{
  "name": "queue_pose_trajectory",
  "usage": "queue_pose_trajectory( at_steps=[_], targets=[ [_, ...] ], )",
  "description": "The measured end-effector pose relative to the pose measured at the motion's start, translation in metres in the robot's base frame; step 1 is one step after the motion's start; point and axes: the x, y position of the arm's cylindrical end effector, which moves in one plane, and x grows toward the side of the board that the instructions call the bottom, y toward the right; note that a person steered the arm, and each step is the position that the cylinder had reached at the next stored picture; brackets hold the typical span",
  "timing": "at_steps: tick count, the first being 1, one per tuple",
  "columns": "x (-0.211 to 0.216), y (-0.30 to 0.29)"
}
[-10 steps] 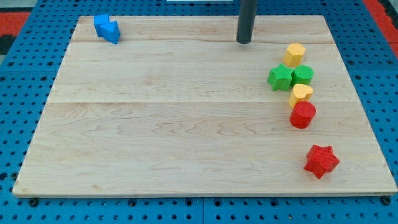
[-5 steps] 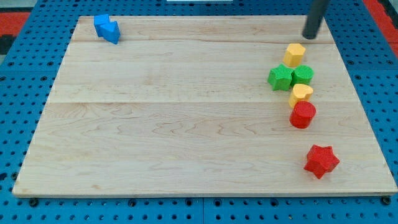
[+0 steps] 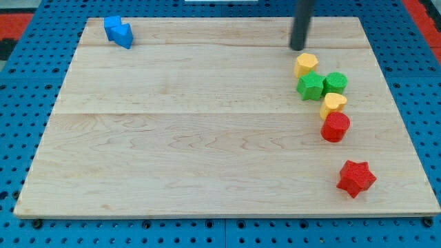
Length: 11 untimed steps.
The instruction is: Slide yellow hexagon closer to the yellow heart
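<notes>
My tip (image 3: 298, 48) stands upright just above yellow hexagon (image 3: 306, 65).

Yellow hexagon (image 3: 306, 64), yellow heart (image 3: 333, 104). Two green blocks (image 3: 311, 86) (image 3: 335, 83). Red cylinder (image 3: 335, 127), red star (image 3: 356, 178). Blue block (image 3: 118, 31) upper left. Pale wood-grain board (image 3: 193, 131). Dark rod (image 3: 301, 24).

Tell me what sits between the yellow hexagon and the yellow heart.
The green star and a second green block sit side by side between the yellow hexagon above and the yellow heart below. My tip stands just above the hexagon, with nothing between them.
</notes>
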Motion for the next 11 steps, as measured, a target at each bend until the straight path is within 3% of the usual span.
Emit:
queue_pose_trajectory(
  at_steps=[1, 2, 3, 6, 7, 8, 10, 11],
  targets=[
    [0.046, 0.035],
    [0.055, -0.080],
    [0.069, -0.158],
    [0.062, -0.092],
    [0.099, -0.099],
    [0.131, -0.141],
    [0.148, -0.198],
    [0.145, -0.149]
  ],
)
